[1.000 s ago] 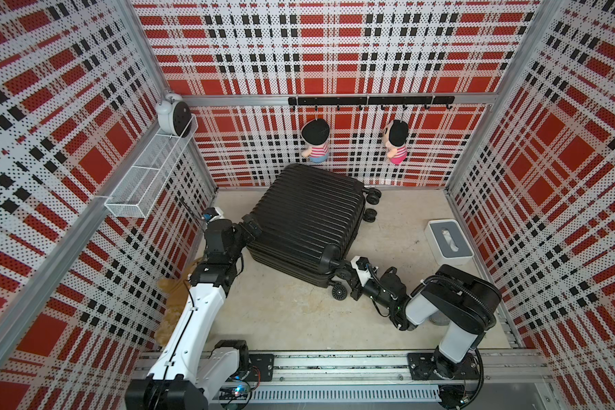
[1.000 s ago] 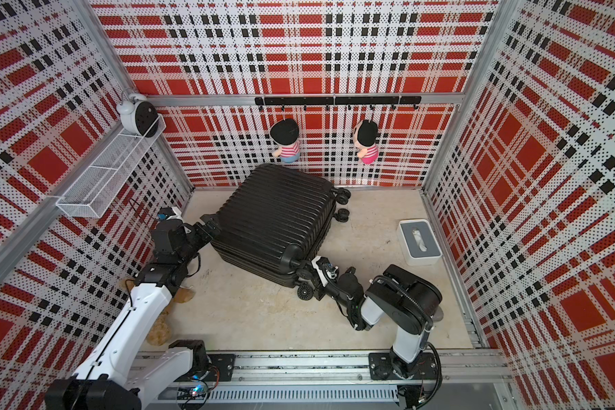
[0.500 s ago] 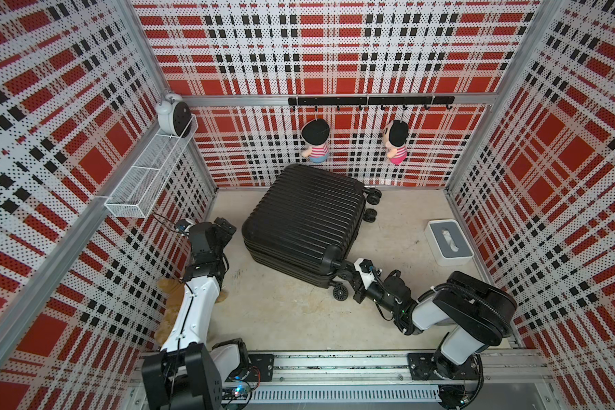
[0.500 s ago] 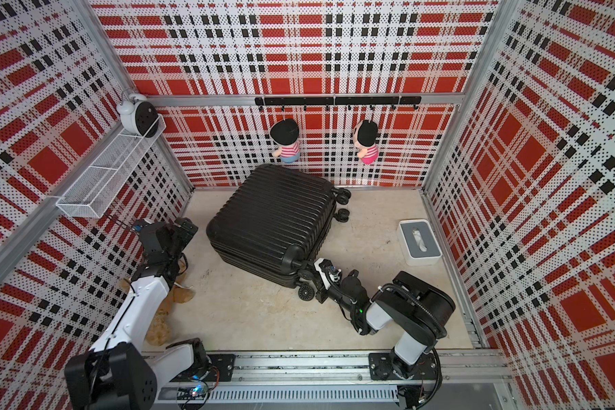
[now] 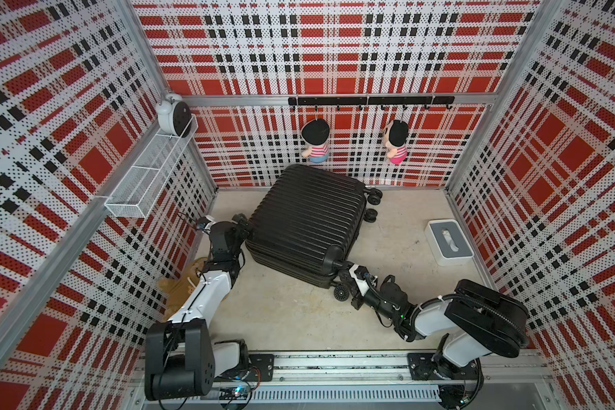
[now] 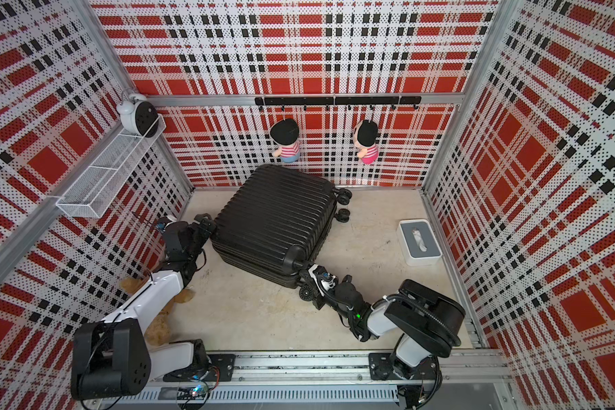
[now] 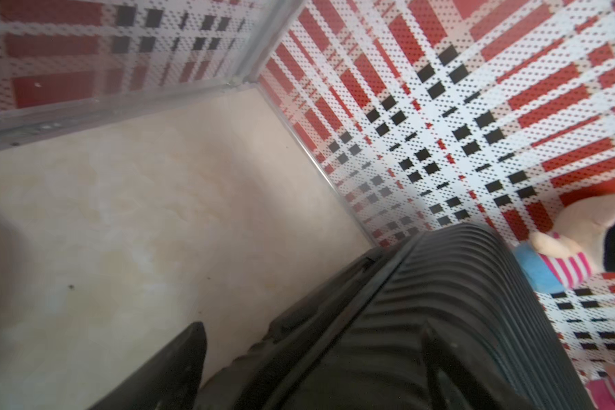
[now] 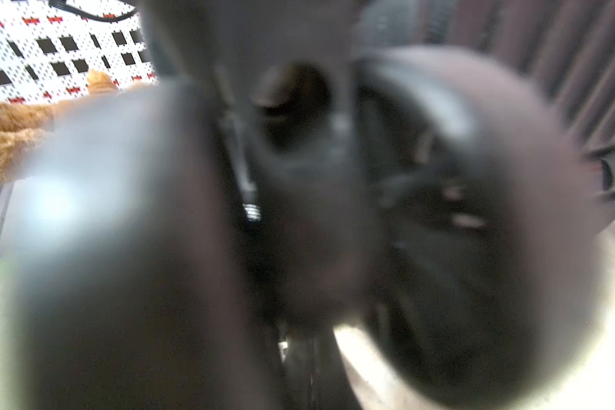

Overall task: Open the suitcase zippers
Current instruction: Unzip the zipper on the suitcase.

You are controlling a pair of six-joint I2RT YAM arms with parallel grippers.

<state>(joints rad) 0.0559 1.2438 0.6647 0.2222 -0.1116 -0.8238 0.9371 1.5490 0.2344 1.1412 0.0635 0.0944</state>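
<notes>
1. The suitcase [image 5: 309,220] lies flat and closed on the worktop [image 5: 292,319], toward the back wall. It is turned a little, so that one near corner faces each arm.
2. The zippers [image 5: 286,265] sit in the seam between the two shells and go round the side of the case. The near stretch runs lengthwise from the left corner to the corner with the wheels [image 5: 341,294]. I cannot find the pulls in any view.
3. The left hand [image 5: 244,225] is just beside the left corner, with its jaws spread wide and nothing gripped. In the left wrist view the side of the case leads away directly ahead of it.
4. The right hand [image 5: 345,276] is at the other end of the near side, pushed in among the wheels, with its jaws closed together. Its wrist view is too blurred to tell whether it pinches anything.
5. I judge that the coming move depends on this line. From the left hand the seam lies ahead and runs toward the back wall. The left hand is the free one and should meet the case at seam height, not on the ribbed top.
</notes>
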